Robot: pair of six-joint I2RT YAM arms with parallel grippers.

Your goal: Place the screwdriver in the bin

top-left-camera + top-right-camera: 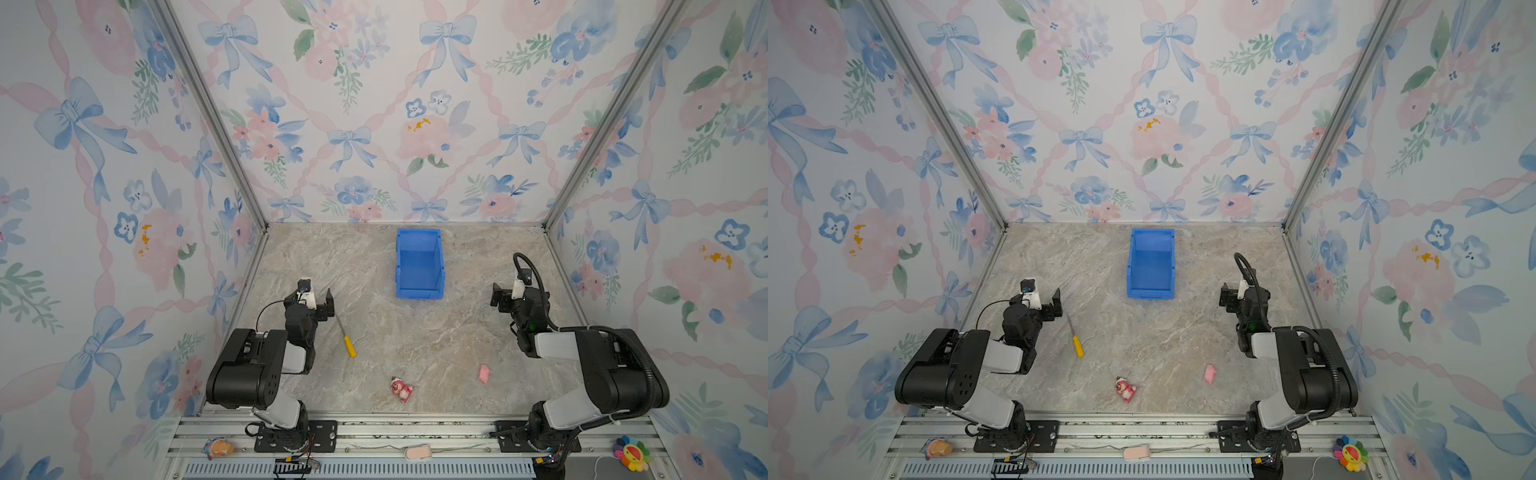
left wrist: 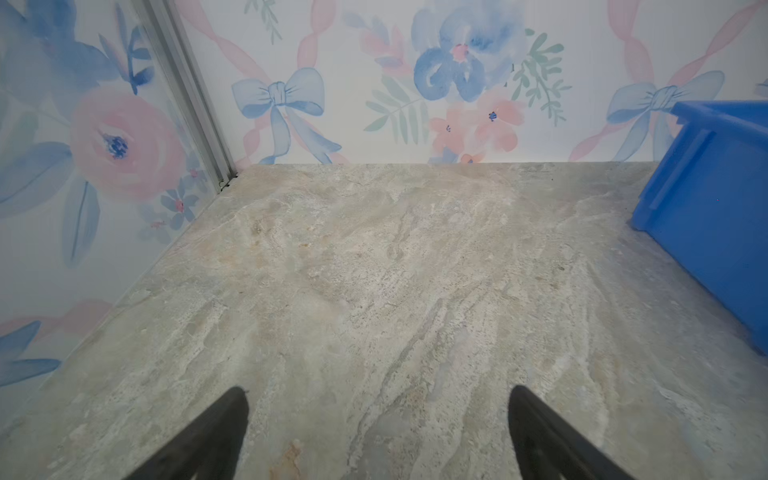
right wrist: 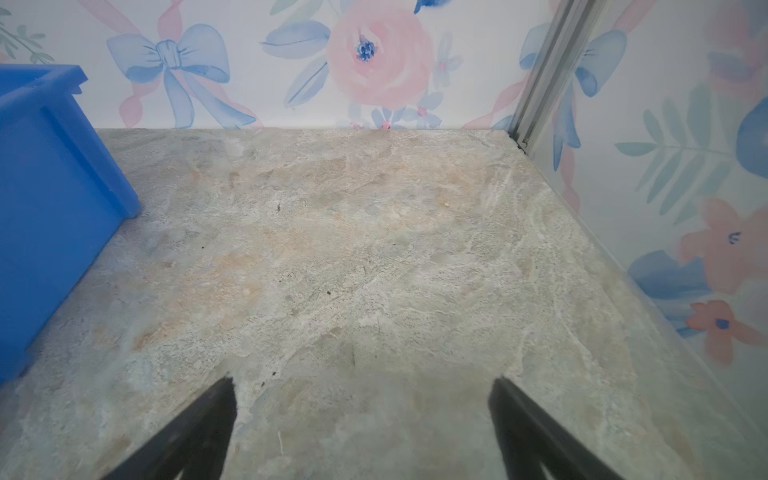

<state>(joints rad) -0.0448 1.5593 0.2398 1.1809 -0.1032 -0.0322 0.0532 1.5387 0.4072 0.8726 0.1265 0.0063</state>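
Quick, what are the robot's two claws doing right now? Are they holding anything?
Left gripper: open, holding nothing.
Right gripper: open, holding nothing.

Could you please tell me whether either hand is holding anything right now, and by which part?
Nothing is held: the left hand and right hand are open and empty; the slim yellow-handled screwdriver lies ungrasped.

One bright blue rectangular plastic bin is counted, one slim yellow-handled metal screwdriver — and two small pink items are spotted: one figurine, one soft block.
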